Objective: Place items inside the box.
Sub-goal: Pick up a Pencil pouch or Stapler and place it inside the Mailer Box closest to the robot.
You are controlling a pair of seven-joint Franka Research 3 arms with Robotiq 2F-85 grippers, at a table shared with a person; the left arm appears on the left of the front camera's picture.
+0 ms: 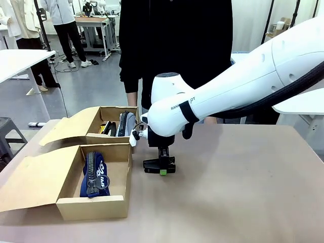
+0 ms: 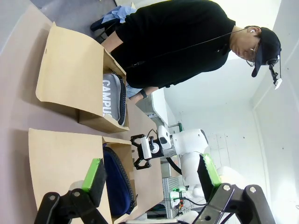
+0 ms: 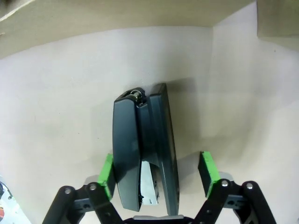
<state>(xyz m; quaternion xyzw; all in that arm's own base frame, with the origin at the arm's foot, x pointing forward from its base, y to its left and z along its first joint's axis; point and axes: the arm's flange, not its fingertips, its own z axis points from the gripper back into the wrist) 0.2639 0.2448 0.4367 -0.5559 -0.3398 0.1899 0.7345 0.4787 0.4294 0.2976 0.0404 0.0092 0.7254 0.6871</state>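
Right wrist view: grasping black stapler [image 3: 142,149], right gripper [image 3: 158,170] jaws apart astride it, not yet clamped; next, close, lift, carry left into near box [image 1: 91,207].

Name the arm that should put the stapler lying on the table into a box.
Right. The right gripper straddles the black stapler, jaws open around it, beside the near box. The left gripper hangs open farther off, holding nothing.
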